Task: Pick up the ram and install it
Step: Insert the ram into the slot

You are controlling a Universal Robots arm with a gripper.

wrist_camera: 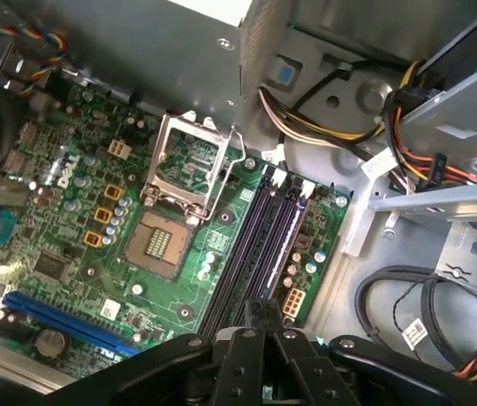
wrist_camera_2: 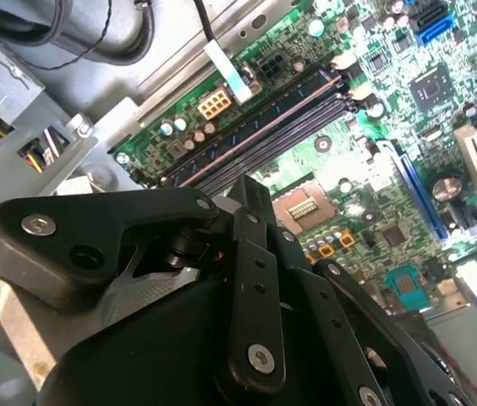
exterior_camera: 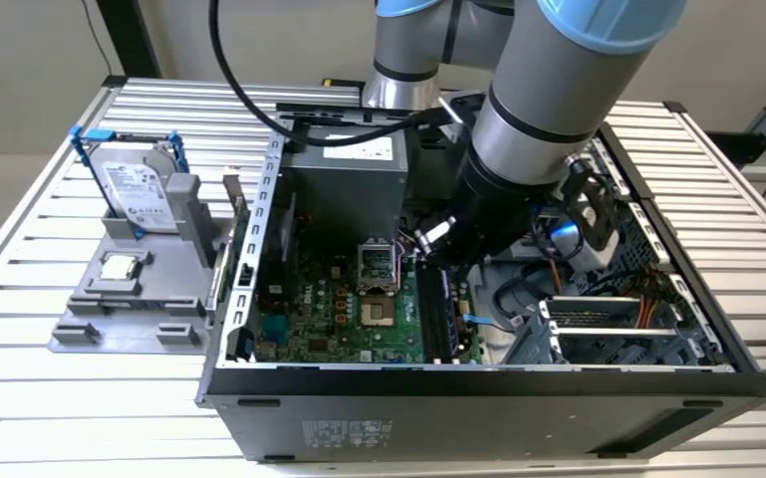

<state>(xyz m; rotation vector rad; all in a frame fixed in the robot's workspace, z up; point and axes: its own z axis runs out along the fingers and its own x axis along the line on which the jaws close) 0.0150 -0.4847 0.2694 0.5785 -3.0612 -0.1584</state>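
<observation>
**Tool poised over the memory slots**

The tool point(exterior_camera: 433, 249) sits deep inside the open computer case point(exterior_camera: 489, 398), at the centre of the exterior view, directly above the dark memory slots point(wrist_camera: 260, 245) beside the processor socket point(wrist_camera: 189, 173). It is closed and grips nothing; whether the ram already lies in a slot cannot be told. The risk is a skewed descent: a stick off its slot line could jam or bend, and the nearby cables point(wrist_camera: 306, 118) could snag the arm
</observation>
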